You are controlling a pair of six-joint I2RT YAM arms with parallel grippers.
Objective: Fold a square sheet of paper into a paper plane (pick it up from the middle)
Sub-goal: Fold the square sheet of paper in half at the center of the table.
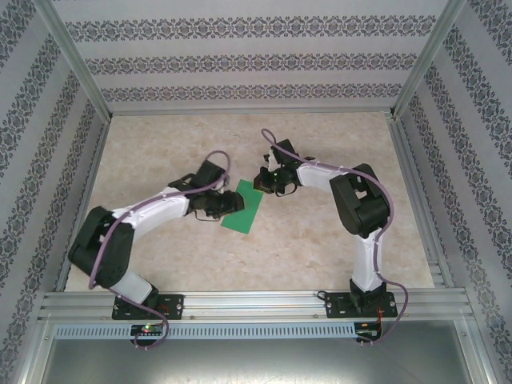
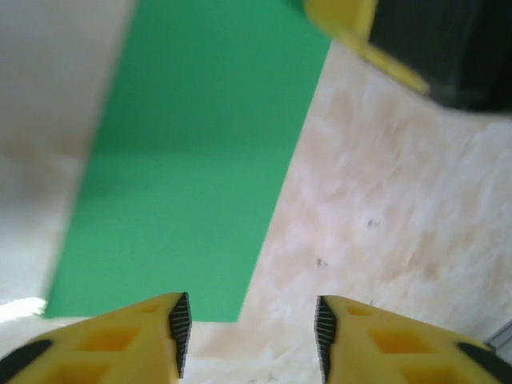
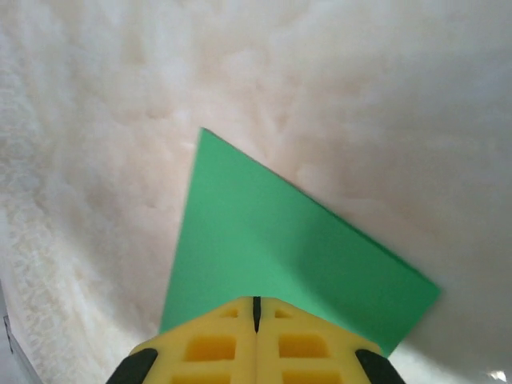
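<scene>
Left wrist: green paper (image 2: 192, 160) ahead of parted left jaws, under closed right jaws.

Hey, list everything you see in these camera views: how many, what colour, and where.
thin bright green paper sheet: one, green, lying mid-table between the end effectors
beige marbled table top: one, beige, under everything
patterned wall panels: three, white with grey floral bands, at left, back and right
aluminium frame rails: several, silver, along the near edge and up the corners
left arm, right arm: two, white and black with purple cables, bases on the near rail
left end effector: one, yellow fingers, open, at the paper's left edge
right end effector: one, yellow fingers, shut, at the paper's far corner
</scene>
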